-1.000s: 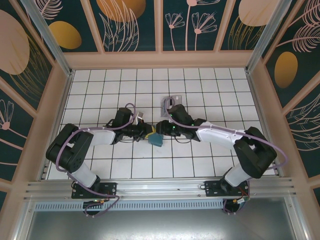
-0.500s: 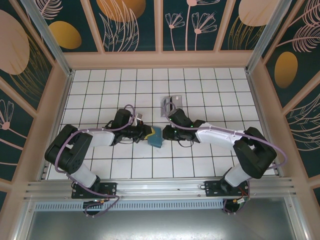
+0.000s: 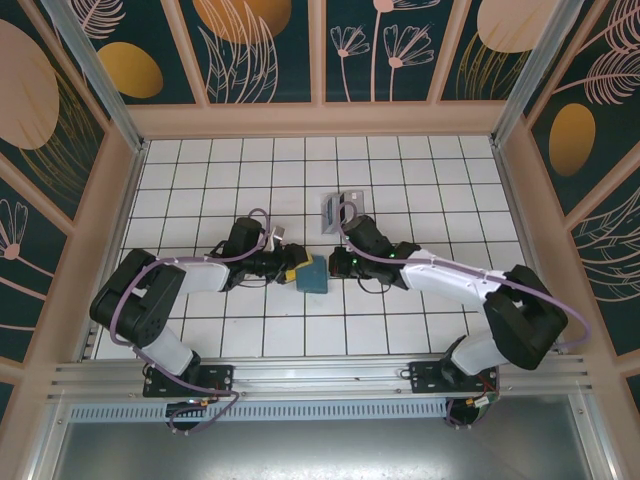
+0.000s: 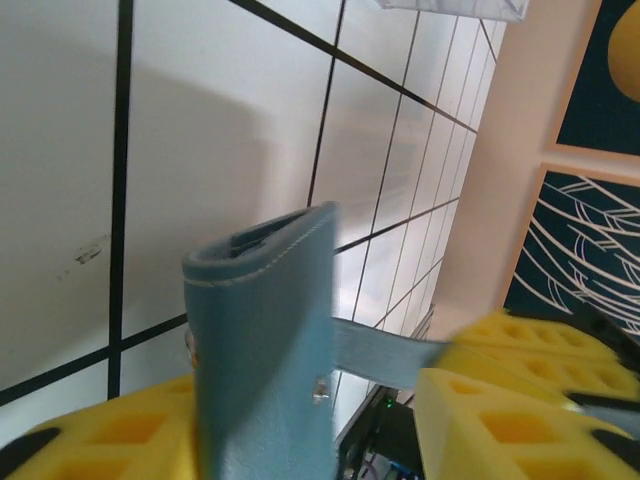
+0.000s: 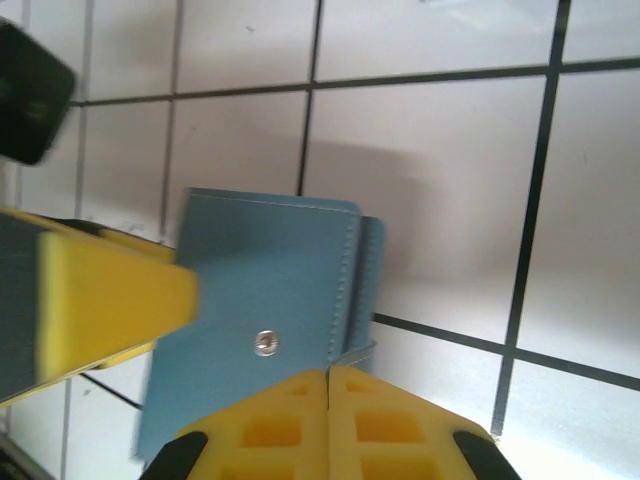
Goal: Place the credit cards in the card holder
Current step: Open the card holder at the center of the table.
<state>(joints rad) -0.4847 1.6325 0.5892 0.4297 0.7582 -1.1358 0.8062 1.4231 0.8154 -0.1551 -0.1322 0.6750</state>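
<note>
Card holder: teal, stitched, squarish

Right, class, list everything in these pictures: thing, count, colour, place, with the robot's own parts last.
card holder: one, teal-blue, mid-table.
credit cards: small cluster, count unclear, grey-silver, on the tiles beyond the card holder, toward the far wall.
table: one, white tiles with dark lines, under everything.
wall panels: several, dark teal with orange and pale plant shapes, around the table.
left gripper: one, yellow pads, jaws apart astride the card holder.
right gripper: one, yellow pads, closed on the card holder's flap.
</note>
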